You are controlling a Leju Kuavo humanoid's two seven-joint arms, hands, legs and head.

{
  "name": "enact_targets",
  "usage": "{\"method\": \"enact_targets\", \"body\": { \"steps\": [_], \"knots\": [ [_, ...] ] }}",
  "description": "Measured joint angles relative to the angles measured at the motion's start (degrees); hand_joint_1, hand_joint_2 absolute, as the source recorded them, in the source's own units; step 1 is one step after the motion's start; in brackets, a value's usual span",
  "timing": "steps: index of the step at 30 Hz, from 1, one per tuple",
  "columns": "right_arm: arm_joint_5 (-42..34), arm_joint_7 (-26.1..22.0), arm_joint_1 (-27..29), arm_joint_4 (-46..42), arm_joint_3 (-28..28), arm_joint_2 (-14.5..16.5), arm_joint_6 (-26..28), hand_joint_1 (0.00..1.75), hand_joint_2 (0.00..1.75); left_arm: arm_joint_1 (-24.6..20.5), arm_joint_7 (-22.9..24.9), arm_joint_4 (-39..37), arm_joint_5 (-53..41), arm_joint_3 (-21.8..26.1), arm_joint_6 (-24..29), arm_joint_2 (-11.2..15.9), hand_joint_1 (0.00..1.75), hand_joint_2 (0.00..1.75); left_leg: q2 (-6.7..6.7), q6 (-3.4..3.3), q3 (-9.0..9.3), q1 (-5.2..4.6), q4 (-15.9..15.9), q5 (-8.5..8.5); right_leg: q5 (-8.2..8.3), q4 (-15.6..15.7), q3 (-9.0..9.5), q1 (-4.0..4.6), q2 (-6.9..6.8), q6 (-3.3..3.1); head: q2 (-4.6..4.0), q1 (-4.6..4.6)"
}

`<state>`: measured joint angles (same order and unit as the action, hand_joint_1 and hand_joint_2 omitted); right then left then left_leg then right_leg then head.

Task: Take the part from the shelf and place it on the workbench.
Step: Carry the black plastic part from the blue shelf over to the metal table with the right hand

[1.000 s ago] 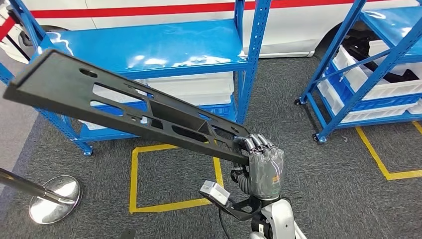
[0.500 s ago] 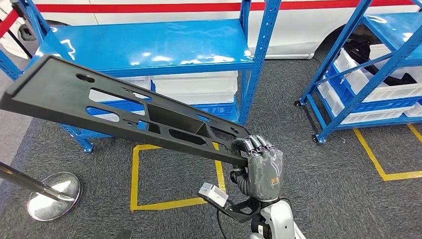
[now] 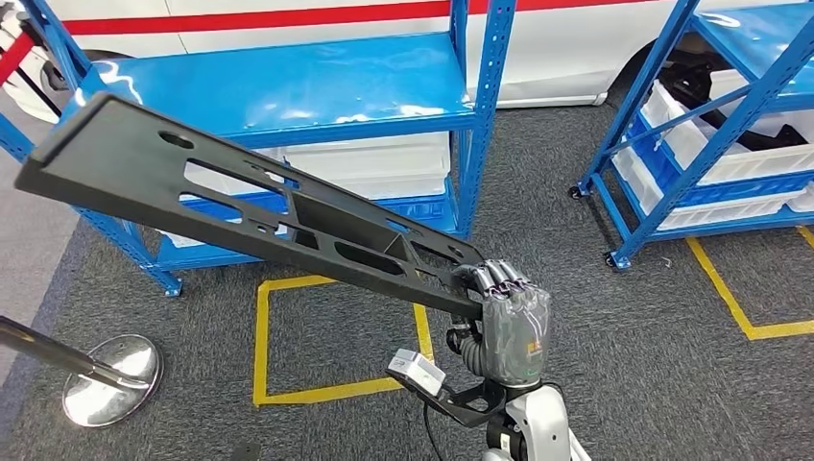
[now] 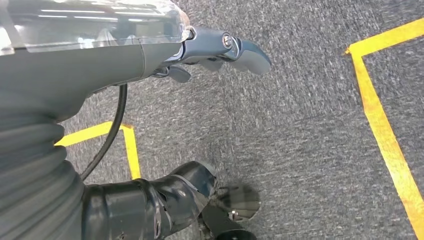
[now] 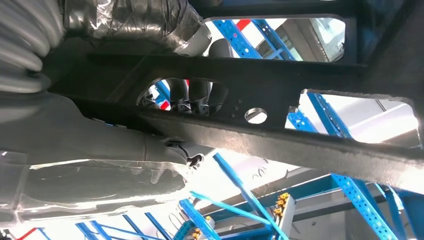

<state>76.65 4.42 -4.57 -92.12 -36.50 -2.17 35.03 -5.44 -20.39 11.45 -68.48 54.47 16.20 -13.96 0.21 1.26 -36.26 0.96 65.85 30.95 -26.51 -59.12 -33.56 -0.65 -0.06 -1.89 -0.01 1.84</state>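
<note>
The long black part [image 3: 250,206] is held aloft by the right hand [image 3: 504,322], whose fingers are wrapped over its near end; from there it is cantilevered up and to the left, in front of the blue shelf [image 3: 278,91] and above the carpeted floor [image 3: 595,317]. In the right wrist view the fingers [image 5: 192,95] are seen through a slot in the part. The left hand [image 4: 220,50] hangs over the floor with nothing in it, though its spread cannot be told. The carry is judged to be under way. A firm grasp should be kept, the far end steered clear of the shelf posts, and turns made slowly because of the long overhang.
</note>
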Motion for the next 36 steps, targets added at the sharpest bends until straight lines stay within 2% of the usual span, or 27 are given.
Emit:
{"method": "enact_targets", "body": {
  "steps": [1,2,3,4,5,7,8,9,11,13,14,16,17,18,19,20,22,23,24,27,29,30,32,33,34,35,36],
  "knots": [
    [0.0,0.0,0.0,0.0,0.0,0.0,0.0,1.75,1.75,0.0,0.0,0.0,0.0,0.0,0.0,0.0,0.0,1.75,0.0,0.2,-1.76,0.03,4.0,1.86,0.04,0.0,-0.11,0.05,-0.02,-0.12,0.01,-0.01],
    [0.0,0.0,0.0,0.0,0.0,0.0,0.0,1.75,1.75,0.1,0.0,0.0,0.0,0.0,0.0,0.0,0.0,1.75,0.0,0.32,-3.14,0.05,7.2,2.96,0.05,-0.1,-0.19,0.1,-0.02,-0.15,0.01,-0.01],
    [0.0,0.0,0.1,0.0,0.0,0.0,0.0,1.75,1.75,0.1,0.0,0.0,0.0,0.0,0.0,0.0,0.0,1.75,0.0,0.36,-3.75,0.05,8.7,3.06,0.06,-0.1,-0.25,0.15,0.0,-0.16,0.0,-0.01],
    [0.0,0.0,0.1,0.0,0.0,0.0,0.0,1.75,1.75,0.1,0.0,0.0,0.0,0.0,0.0,0.0,0.0,1.75,0.0,0.27,-3.22,0.04,7.8,1.99,0.06,-0.2,-0.25,0.2,0.07,-0.16,0.0,-0.02],
    [0.2,0.3,0.2,-0.2,0.1,0.0,0.1,1.75,1.75,0.1,0.0,0.0,0.1,0.0,0.1,0.0,0.0,1.75,-0.06,0.09,-1.74,0.03,4.9,0.2,0.04,-0.3,-0.21,0.25,0.24,-0.13,0.0,-0.01],
    [0.7,1.8,3.3,-3.0,1.7,0.3,1.0,1.75,1.75,0.1,-0.1,0.0,1.2,0.2,0.4,0.1,0.0,1.75,-0.75,-0.63,2.31,-0.12,-3.1,-3.01,-0.15,-0.4,-0.08,0.39,0.25,0.16,-0.01,0.0],
    [0.8,2.6,6.0,-5.8,3.6,0.5,1.9,1.75,1.75,0.2,-0.2,0.0,1.8,0.5,0.7,0.2,0.0,1.75,-1.12,-0.96,3.61,-0.23,-5.9,-3.72,-0.24,-0.5,-0.1,0.44,0.11,0.41,-0.01,0.0],
    [0.5,3.1,9.0,-9.1,5.9,0.6,2.8,1.75,1.75,0.4,-0.4,0.0,2.4,0.9,0.9,0.2,0.0,1.75,-1.4,-1.23,4.31,-0.38,-7.4,-3.9,-0.27,-0.5,-0.16,0.46,-0.07,0.72,-0.01,0.0],
    [-0.3,3.4,13.2,-14.3,10.4,0.5,4.2,1.75,1.75,1.0,-0.6,0.0,2.9,1.4,1.1,0.2,0.0,1.75,-1.12,-1.56,4.45,-0.44,-7.9,-3.97,-0.14,-0.4,-0.3,0.47,0.07,1.32,0.01,-0.01],
    [-0.7,3.6,15.7,-17.8,13.5,0.5,4.7,1.75,1.75,1.4,-0.7,0.0,3.1,1.7,1.2,0.2,0.0,1.75,-0.47,-2.2,4.69,-0.22,-8.5,-4.33,-1.07,-1.5,-0.79,0.42,0.37,1.87,0.0,0.02],
    [-0.8,3.7,16.7,-19.2,14.6,0.5,4.8,1.75,1.75,1.4,-0.7,0.0,3.1,1.7,1.2,0.2,0.0,1.75,-0.16,-2.54,4.78,-0.07,-8.8,-4.51,-2.46,-3.6,-1.67,0.38,0.43,2.13,0.0,0.04],
    [-0.9,3.8,18.1,-20.8,16.0,0.5,4.9,1.75,1.75,1.3,-0.7,0.0,3.1,1.8,1.3,0.2,0.0,1.75,0.33,-2.85,4.74,-0.06,-8.9,-4.57,-6.28,-10.5,-4.85,0.14,0.37,2.54,-0.01,0.06],
    [-0.9,3.8,18.6,-21.4,16.4,0.5,4.9,1.75,1.75,1.2,-0.7,0.0,3.1,1.9,1.3,0.2,0.0,1.75,0.57,-2.88,4.72,-0.08,-8.8,-4.56,-7.62,-13.9,-6.41,0.01,0.37,2.74,-0.01,0.05],
    [-0.9,3.8,19.1,-21.9,16.8,0.5,4.9,1.75,1.75,1.2,-0.7,0.0,3.1,1.9,1.3,0.2,0.0,1.75,0.79,-2.88,4.72,-0.08,-8.8,-4.54,-7.93,-15.8,-7.24,-0.14,0.34,2.91,-0.01,0.04],
    [-0.9,3.8,19.5,-22.3,17.1,0.5,4.9,1.75,1.75,1.2,-0.7,0.0,3.1,2.0,1.3,0.2,0.0,1.75,0.98,-2.84,4.73,-0.05,-8.7,-4.5,-7.13,-15.5,-7.02,-0.3,0.26,3.04,-0.02,0.04],
    [-0.9,3.8,19.8,-22.7,17.3,0.5,4.9,1.75,1.75,1.2,-0.7,0.0,3.1,2.1,1.3,0.1,0.0,1.75,1.12,-2.73,4.75,0.01,-8.6,-4.43,-5.39,-13.0,-5.63,-0.48,0.11,3.13,-0.02,0.04],
    [-0.9,3.7,20.1,-23.3,17.6,0.5,4.9,1.75,1.75,1.2,-0.7,0.0,3.1,2.2,1.3,0.0,0.0,1.75,1.28,-2.2,4.71,0.01,-8.1,-4.07,-2.15,-5.3,-1.62,-0.61,-0.58,3.15,-0.01,0.05],
    [-0.9,3.7,20.2,-23.6,17.7,0.5,4.9,1.75,1.75,1.1,-0.7,0.0,3.1,2.3,1.3,0.0,0.0,1.75,1.32,-1.84,4.65,-0.08,-7.8,-3.88,-1.38,-2.6,-0.26,-0.58,-0.79,2.98,-0.01,0.04],
    [-0.9,3.6,20.3,-23.8,17.8,0.5,4.9,1.75,1.75,1.1,-0.7,0.0,3.1,2.4,1.3,0.0,0.0,1.75,1.36,-1.48,4.6,-0.18,-7.5,-3.73,-1.27,-1.3,0.31,-0.45,-0.91,2.76,-0.01,0.04],
    [-1.2,3.0,20.7,-24.3,18.1,0.5,4.9,1.75,1.75,1.1,-0.7,0.0,3.1,2.6,1.3,0.0,0.0,1.75,1.53,-0.51,4.67,-0.08,-7.6,-3.72,-1.27,-1.2,0.14,-0.2,-0.48,1.68,-0.01,0.02],
    [-4.1,-1.9,21.4,-24.4,19.4,1.7,4.9,1.75,1.75,1.1,-0.7,0.0,3.1,2.7,1.3,0.0,0.0,1.75,1.22,0.03,4.17,0.06,-6.3,-2.43,-1.01,-0.9,0.19,-0.34,-0.28,0.97,-0.01,0.02],
    [-6.4,-6.9,22.1,-24.3,20.8,3.1,4.9,1.75,1.75,1.1,-0.8,0.0,3.1,2.7,1.3,0.0,0.0,1.75,0.92,0.25,3.12,0.1,-3.8,-0.75,-0.9,-0.7,0.19,-0.4,-0.22,0.69,-0.01,0.01],
    [-10.1,-16.7,23.2,-23.9,24.2,6.1,4.9,1.75,1.75,1.1,-0.8,0.0,3.0,2.7,1.3,0.0,0.0,1.75,0.49,0.47,-0.19,0.12,3.7,3.16,-0.81,-0.7,0.02,-0.21,0.0,0.34,-0.01,0.0],
    [-11.2,-20.1,23.7,-23.7,25.7,7.4,4.9,1.75,1.75,1.2,-0.8,0.0,3.0,2.8,1.3,0.0,0.0,1.75,0.39,0.46,-1.77,0.1,7.3,4.42,-0.78,-0.8,-0.05,-0.03,0.24,0.25,-0.01,0.01],
    [-12.0,-21.9,24.0,-23.4,26.9,8.3,4.9,1.75,1.75,1.2,-0.8,0.0,3.0,2.8,1.3,0.0,0.0,1.75,0.36,0.3,-2.5,0.06,8.9,4.5,-0.76,-0.8,-0.06,0.15,0.55,0.19,-0.01,0.01],
    [-12.6,-23.0,24.4,-23.2,27.9,9.1,4.9,1.75,1.75,1.2,-0.8,0.0,3.0,2.8,1.3,0.0,0.0,1.75,0.28,-0.04,-2.13,-0.06,8.2,3.42,-0.76,-0.8,-0.02,0.35,0.92,0.18,-0.01,0.01],
    [-13.1,-23.8,24.8,-23.0,28.8,9.8,4.9,1.75,1.75,1.2,-0.8,0.0,3.0,2.8,1.3,0.0,0.0,1.75,0.08,-0.55,-0.77,-0.24,5.4,1.54,-0.76,-0.8,0.08,0.57,1.3,0.17,0.0,0.01]
  ]
}}
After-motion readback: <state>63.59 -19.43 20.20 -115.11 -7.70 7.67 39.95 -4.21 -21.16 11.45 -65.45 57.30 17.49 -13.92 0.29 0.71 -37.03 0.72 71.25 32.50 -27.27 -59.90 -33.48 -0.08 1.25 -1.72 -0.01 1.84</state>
